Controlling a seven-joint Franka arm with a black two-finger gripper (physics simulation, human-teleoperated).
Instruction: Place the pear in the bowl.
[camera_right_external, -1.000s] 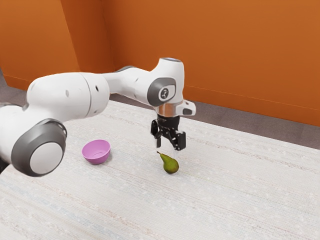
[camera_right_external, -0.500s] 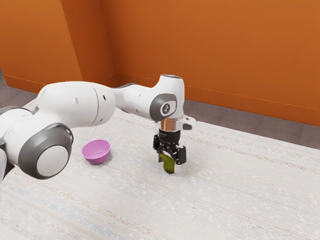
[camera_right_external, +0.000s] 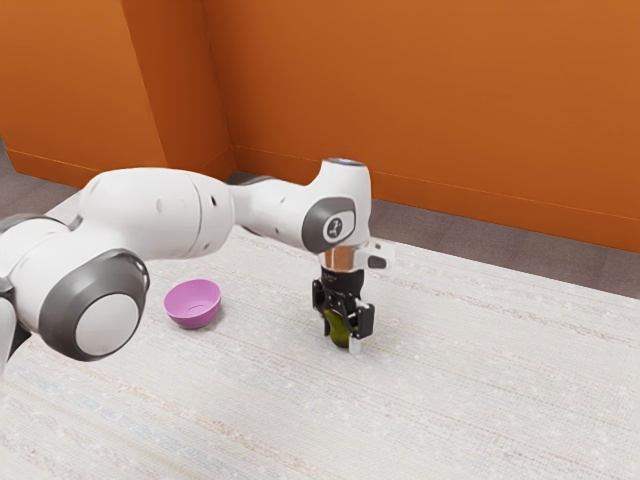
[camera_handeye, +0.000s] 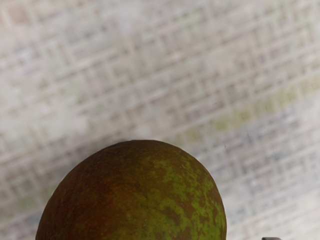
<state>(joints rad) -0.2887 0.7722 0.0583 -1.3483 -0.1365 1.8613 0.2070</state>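
Now, in the exterior view, the gripper (camera_right_external: 341, 338) stands open around the pear (camera_right_external: 339, 332) on the table (camera_right_external: 450, 400), the bowl (camera_right_external: 193, 305) well apart toward the exterior view's left. In the wrist view, the pear looks graspable: centre its round body, squeeze evenly, then lift.

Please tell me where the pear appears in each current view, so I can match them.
Exterior view: the pear is slightly right of centre, below mid-height, at the gripper.
Wrist view: large, at the lower edge, left of centre.
Shared landmark: the pale tabletop.
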